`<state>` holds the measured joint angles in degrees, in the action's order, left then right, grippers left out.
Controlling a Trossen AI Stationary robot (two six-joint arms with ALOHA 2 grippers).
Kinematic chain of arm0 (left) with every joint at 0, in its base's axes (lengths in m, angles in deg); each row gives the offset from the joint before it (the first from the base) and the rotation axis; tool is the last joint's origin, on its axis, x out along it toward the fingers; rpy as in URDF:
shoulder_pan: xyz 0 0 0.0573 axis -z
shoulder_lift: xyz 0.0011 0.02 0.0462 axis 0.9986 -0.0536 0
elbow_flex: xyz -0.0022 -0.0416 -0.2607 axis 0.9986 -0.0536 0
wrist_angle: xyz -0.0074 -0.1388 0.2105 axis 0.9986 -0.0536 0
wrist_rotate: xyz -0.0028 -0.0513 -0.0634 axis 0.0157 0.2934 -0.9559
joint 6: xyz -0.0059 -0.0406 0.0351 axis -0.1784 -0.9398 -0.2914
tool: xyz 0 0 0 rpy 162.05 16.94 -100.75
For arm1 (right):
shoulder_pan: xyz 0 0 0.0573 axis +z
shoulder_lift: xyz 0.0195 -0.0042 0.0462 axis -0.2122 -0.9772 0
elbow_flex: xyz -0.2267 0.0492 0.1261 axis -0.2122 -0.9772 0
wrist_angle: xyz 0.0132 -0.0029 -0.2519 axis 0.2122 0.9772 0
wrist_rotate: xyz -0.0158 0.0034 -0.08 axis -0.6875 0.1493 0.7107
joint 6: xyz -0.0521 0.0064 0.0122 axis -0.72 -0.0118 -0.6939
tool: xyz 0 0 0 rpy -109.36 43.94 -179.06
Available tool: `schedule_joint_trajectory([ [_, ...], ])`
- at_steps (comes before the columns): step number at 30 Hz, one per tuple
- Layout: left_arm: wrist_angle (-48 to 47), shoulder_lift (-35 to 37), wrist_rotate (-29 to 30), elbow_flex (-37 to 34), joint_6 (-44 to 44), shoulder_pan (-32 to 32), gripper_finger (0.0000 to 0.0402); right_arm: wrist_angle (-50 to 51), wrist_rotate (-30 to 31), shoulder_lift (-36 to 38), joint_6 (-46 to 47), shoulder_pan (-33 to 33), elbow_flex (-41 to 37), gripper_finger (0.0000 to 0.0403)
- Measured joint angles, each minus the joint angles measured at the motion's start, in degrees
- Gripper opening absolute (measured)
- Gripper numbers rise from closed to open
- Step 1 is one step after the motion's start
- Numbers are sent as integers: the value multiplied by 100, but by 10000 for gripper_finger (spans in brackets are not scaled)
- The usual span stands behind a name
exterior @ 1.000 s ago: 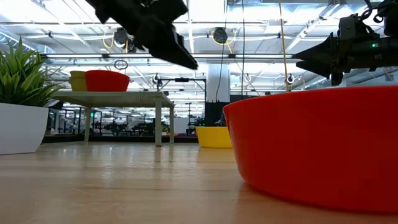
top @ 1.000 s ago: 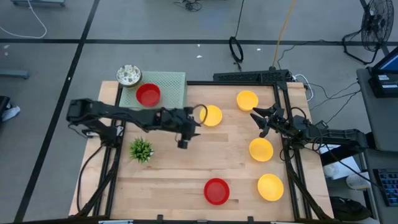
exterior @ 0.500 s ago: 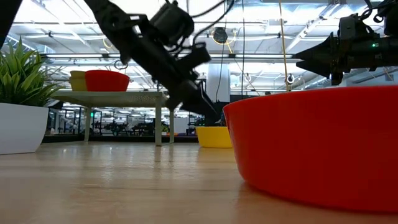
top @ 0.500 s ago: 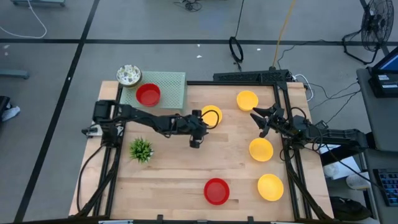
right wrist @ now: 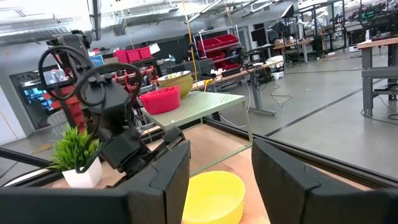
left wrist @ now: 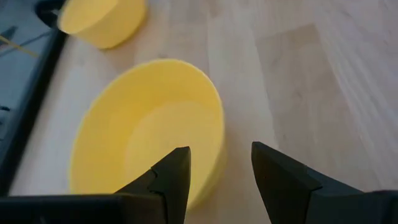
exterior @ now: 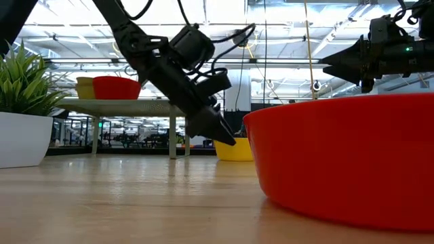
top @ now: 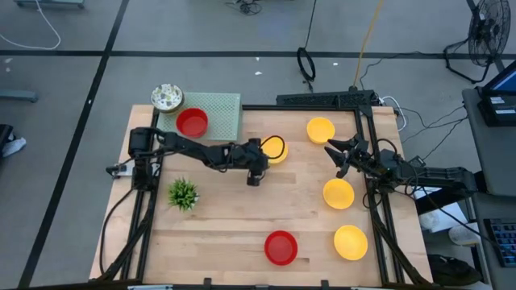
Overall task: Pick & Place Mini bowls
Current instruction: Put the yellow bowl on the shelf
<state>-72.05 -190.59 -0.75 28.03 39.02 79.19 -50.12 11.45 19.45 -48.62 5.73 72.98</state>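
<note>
**Bowls scattered across the tabletop, left gripper poised at a yellow one**

Bowls lie in several places, and every one that shows its inside is empty. On the pale green mesh rack (top: 211, 113) at eleven o'clock of the tabletop (top: 218, 217) sits a red bowl (top: 192, 122); on the rack's outer corner stands a yellow-green bowl with a speckled inside, its contents too small to tell. A yellow bowl (top: 276, 150) rests near twelve o'clock of the tabletop's middle, a second yellow bowl (top: 321, 129) at one o'clock, a third yellow bowl (top: 339, 193) at three o'clock, and a fourth yellow bowl (top: 351, 242) at five o'clock. A second red bowl (top: 280, 247) sits at six o'clock, close to the low camera.

The left gripper (top: 255, 175) reaches in low beside the near yellow bowl; in its wrist view the fingers (left wrist: 177, 174) stand parted with nothing between them, one finger over the bowl's rim, the other over bare wood. The right gripper (top: 335, 159) hangs above the tabletop between the second and third yellow bowls, its jaws likewise spread and empty.

A small green plant (top: 183, 193) in a white pot stands at nine o'clock. The surface is light wood planking framed by dark rails. Beyond it lies a grey floor with cables, a fan (top: 487, 32) at the far right, and a bright workshop hall with shelves and benches.
</note>
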Motion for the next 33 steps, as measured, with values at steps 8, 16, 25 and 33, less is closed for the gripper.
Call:
schedule_joint_trajectory([
  [8, -513, 2, -505, 0, 96, -101, 175, -1, 0, 0, -1, 0, -1, 162],
  [16, -513, 2, -503, 0, 97, -97, 165, 0, 0, 0, -1, -1, -1, 161],
  [25, -458, 2, -475, 0, 21, -11, 20, 0, 0, 0, 0, 0, -2, 161],
  [33, -222, 121, -506, 61, 167, 320, 6, 0, 0, 0, -2, 0, 0, 160],
])
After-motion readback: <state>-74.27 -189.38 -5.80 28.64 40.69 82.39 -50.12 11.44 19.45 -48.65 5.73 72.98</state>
